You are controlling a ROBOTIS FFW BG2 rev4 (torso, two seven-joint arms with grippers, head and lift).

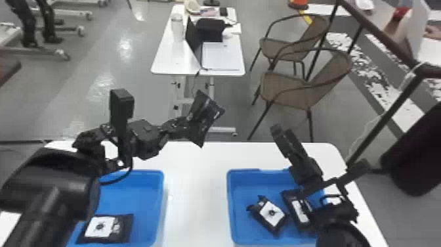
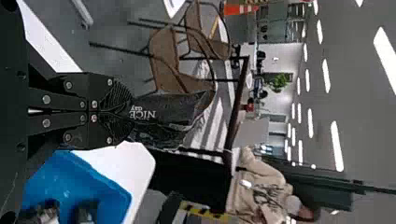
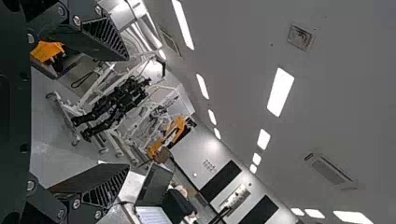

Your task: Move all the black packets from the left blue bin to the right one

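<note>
Head view has the left gripper (image 1: 187,124) raised over the white table (image 1: 197,184), its fingers drawn narrow on one end of a black packet (image 1: 206,115). The packet is held tilted in the air, above and beyond the gap between the two bins. From the left wrist view, the left gripper (image 2: 130,112) pinches it by that end, and the rest of it sticks out past the tips.

In the left blue bin (image 1: 160,190), near the left arm, lies another packet (image 1: 121,226), flat with its white label up. Two more are in the right blue bin (image 1: 230,200): one lies slantwise (image 1: 270,213), the other (image 1: 300,210) beside it, partly covered by the right arm and perhaps leaning on the wall there.

The right gripper (image 1: 283,141) hangs above the far side of the right bin. In the right wrist view, the right gripper (image 3: 126,112) has its fingers spread wide, with nothing between them.

Beyond the table stand two brown chairs (image 1: 288,88) and a white desk (image 1: 164,62) bearing an open laptop (image 1: 221,57).
</note>
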